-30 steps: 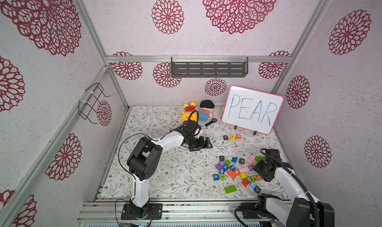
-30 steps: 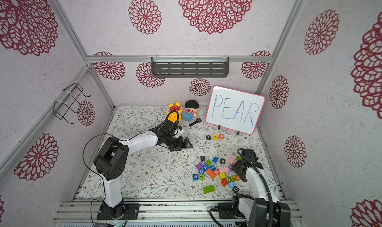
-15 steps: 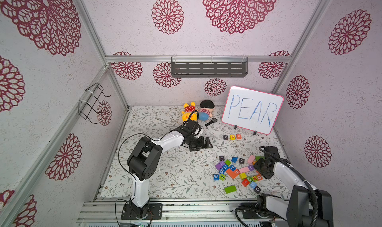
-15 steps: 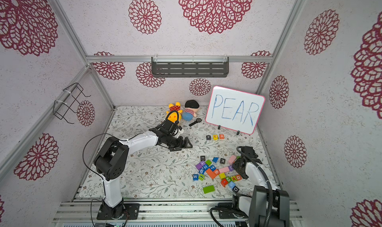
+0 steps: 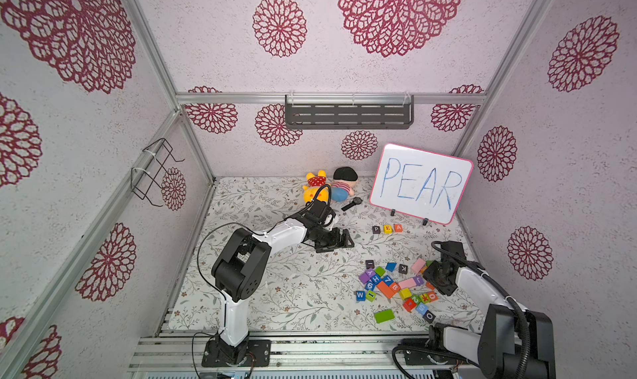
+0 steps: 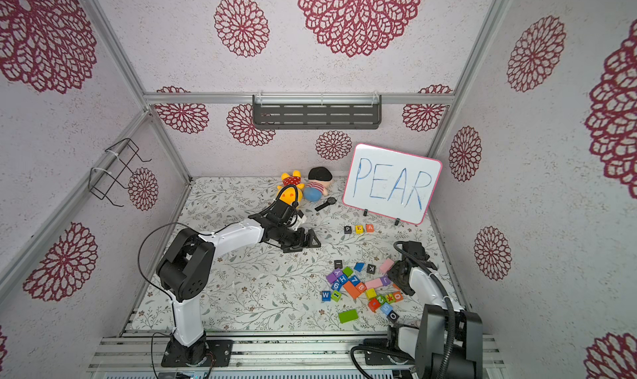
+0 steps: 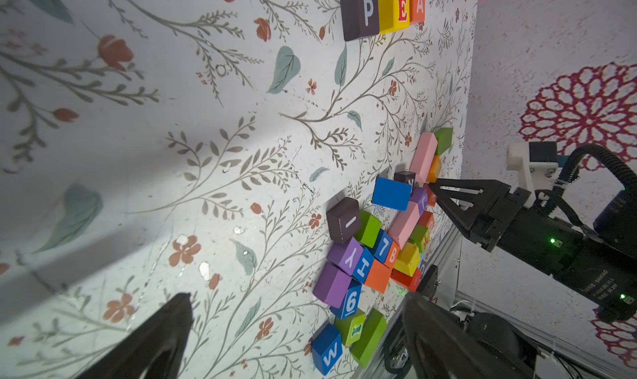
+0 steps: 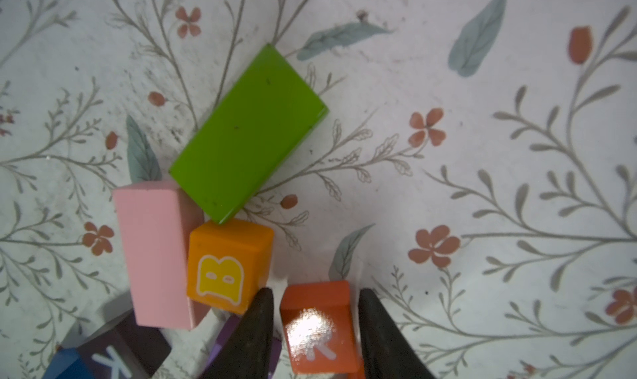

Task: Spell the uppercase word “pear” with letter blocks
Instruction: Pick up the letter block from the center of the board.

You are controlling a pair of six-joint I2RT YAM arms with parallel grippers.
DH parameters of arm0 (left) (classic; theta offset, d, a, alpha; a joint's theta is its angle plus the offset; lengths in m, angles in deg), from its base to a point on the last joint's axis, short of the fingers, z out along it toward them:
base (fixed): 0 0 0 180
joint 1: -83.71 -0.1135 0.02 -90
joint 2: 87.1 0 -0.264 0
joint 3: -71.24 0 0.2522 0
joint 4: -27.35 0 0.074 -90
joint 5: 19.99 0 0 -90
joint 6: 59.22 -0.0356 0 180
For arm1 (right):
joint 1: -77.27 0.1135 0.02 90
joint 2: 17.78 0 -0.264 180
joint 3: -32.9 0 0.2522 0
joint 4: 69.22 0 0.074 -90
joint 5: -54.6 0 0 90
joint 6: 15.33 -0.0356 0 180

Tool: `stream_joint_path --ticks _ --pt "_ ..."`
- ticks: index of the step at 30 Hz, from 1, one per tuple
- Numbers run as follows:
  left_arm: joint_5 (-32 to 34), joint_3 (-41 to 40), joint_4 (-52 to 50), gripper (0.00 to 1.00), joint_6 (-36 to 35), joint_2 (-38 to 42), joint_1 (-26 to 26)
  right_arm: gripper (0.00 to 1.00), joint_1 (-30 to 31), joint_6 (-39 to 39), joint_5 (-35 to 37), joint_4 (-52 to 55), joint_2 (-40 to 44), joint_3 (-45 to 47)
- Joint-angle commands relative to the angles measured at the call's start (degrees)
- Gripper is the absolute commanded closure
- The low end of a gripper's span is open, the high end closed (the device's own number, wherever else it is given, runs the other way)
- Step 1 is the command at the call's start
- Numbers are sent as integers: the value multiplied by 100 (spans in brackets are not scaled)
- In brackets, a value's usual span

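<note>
Right gripper (image 8: 315, 329) low at right edge of block pile (image 5: 396, 284), fingers part open around R block (image 8: 319, 329). Left gripper (image 5: 346, 239) beyond pile, jaws apart, empty.

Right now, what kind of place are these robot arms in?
Probably a robot test booth: walls papered with red flowers close it in, metal rails carry the arms, and a whiteboard reads PEAR beside toy blocks.

Floral-patterned tabletop (image 5: 282, 291) with blocks, toys and a whiteboard

P block (image 5: 376, 229), E block (image 5: 387, 229) and A block (image 5: 398, 228) sit in a row before the whiteboard (image 5: 420, 182); nearer lies a loose pile of blocks (image 5: 396, 286); two plush toys (image 5: 327, 187) lie at the back.
</note>
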Motion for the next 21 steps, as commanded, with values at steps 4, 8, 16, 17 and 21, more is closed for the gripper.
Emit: stream_joint_path --ticks 4,8,16,17,21 --pt "13 -56 71 2 -47 191 17 49 23 40 -223 87 147 141" --pt "17 -114 118 2 -40 244 18 51 33 51 -253 91 18 100" --pt "18 -247 207 2 -86 384 12 64 46 116 -173 32 -49 30" --pt "16 -257 221 2 -99 402 13 65 43 125 -179 24 -97 -2" --pt "35 -177 114 2 -201 438 -31 69 41 190 -175 63 -186 -124"
